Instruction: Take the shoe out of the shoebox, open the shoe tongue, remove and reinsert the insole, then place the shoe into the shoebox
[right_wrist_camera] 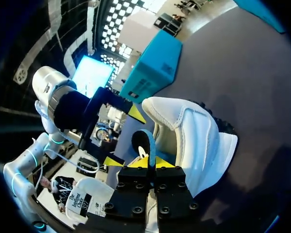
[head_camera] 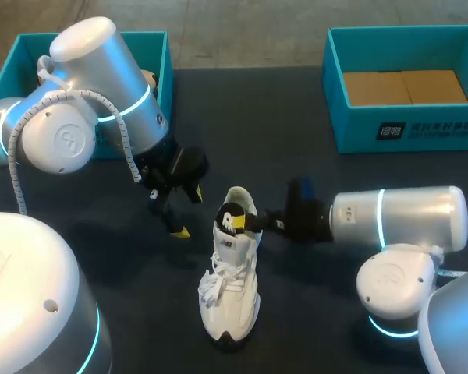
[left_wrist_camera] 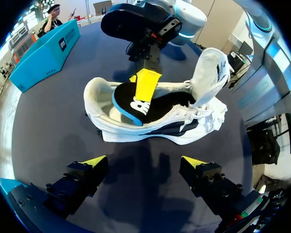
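Observation:
A white shoe (head_camera: 230, 273) lies on the dark table with its heel toward the far side and its tongue (left_wrist_camera: 211, 68) folded up. A black insole with a blue edge (head_camera: 234, 218) sticks up out of the heel opening. My right gripper (head_camera: 253, 224) comes in from the right and is shut on the insole's raised end (right_wrist_camera: 144, 143), with the yellow tips (right_wrist_camera: 149, 162) pinched on it. My left gripper (head_camera: 179, 212) hangs open just left of the heel, touching nothing. In its wrist view the left gripper (left_wrist_camera: 144, 161) is short of the shoe's side (left_wrist_camera: 155, 121).
A teal shoebox (head_camera: 405, 125) with brown cardboard inside stands at the back right. Another teal box (head_camera: 162, 70) stands at the back left, partly behind my left arm. Bare dark table lies around the shoe.

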